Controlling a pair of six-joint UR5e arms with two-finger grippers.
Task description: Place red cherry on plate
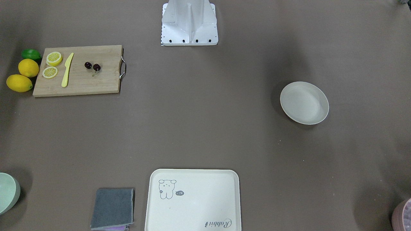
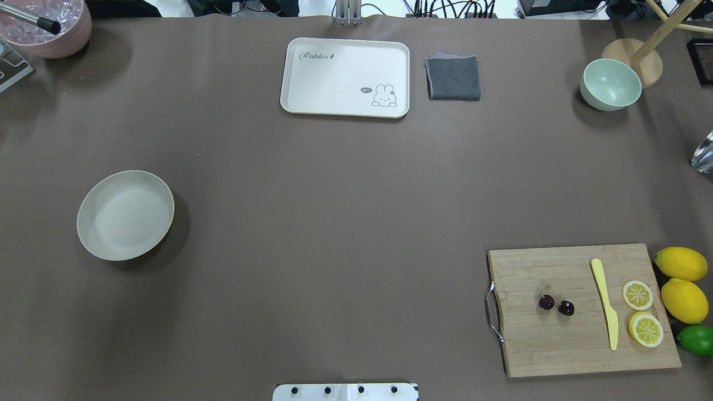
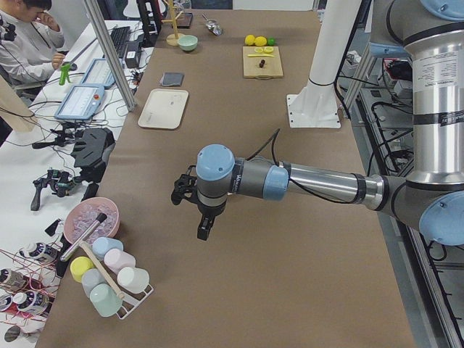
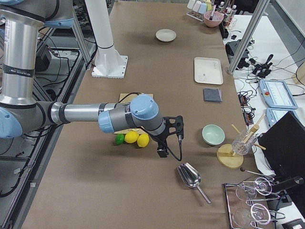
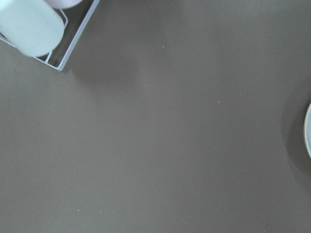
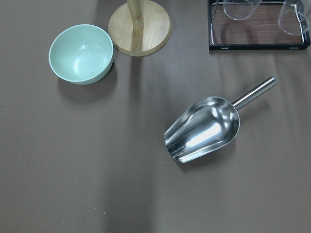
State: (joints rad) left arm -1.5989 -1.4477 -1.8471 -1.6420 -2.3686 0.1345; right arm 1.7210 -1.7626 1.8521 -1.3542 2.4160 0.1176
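Observation:
The red cherry point(image 2: 556, 304) is a pair of dark glossy fruits lying on the wooden cutting board point(image 2: 579, 340), also seen at cherry point(image 1: 92, 66). The plate point(image 2: 125, 215) is an off-white round dish, holding nothing, far across the table from the board; its rim point(image 5: 309, 131) just shows in the left wrist view. My left gripper point(image 3: 196, 210) hangs above the table at the left end, seen only from the side, so I cannot tell its state. My right gripper point(image 4: 169, 138) hovers past the lemons near a metal scoop; cannot tell its state either.
On the board lie a yellow knife point(image 2: 605, 303) and two lemon slices point(image 2: 637, 294); lemons point(image 2: 680, 264) and a lime point(image 2: 696, 339) sit beside it. A cream tray point(image 2: 345, 78), grey cloth point(image 2: 453, 78), mint bowl point(image 2: 610, 84) and metal scoop point(image 6: 204, 128) line the far side.

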